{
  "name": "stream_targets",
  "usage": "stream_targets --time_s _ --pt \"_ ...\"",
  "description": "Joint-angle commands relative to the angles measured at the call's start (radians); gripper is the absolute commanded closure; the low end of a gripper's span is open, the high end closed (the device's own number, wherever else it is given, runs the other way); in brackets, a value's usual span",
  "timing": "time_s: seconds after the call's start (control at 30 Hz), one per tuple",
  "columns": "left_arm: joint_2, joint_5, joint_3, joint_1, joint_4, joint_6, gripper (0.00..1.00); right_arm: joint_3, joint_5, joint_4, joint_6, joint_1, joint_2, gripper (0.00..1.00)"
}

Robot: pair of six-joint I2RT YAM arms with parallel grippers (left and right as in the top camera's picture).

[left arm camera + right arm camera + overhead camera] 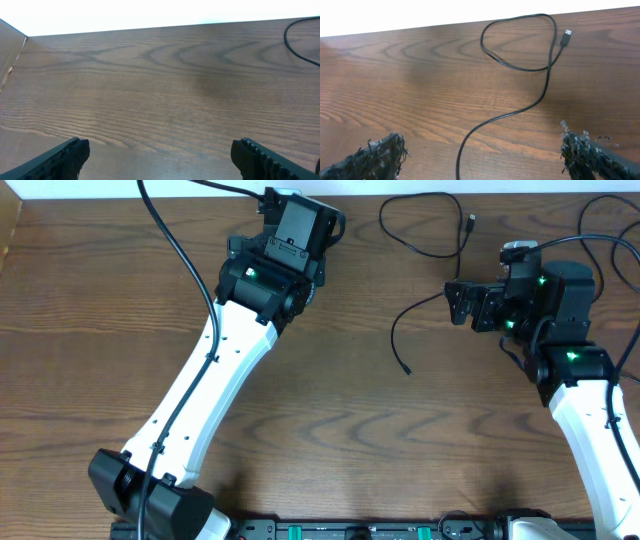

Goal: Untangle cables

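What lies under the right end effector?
A thin black USB cable on the brown wooden table passes well below the right end effector's open fingers; its further course is hidden.

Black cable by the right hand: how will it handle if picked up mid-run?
Probably floppy: the cable lies in loose curves with a loop, so both ends would likely sag. Likely light, since it is thin. The plug may drag and catch on the loop.

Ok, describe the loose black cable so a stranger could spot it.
On the wooden table, look near the far edge, ahead of the right gripper. A thin black cable lies there in one loop with a small plug; the thicker cables run along the arms.
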Motion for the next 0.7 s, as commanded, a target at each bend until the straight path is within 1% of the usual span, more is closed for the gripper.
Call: stream_targets --time_s 0.0,0.67 --pt "-0.019 -0.002 0.002 0.0 -0.003 -0.013 0.05 0.0 -0.005 -0.001 0.007 0.006 -0.005 0.01" --pt "-0.029 -0.006 0.002 -0.018 -0.058 -0.013 0.05 0.0 -0.005 -0.001 0.007 0.006 -0.005 0.01"
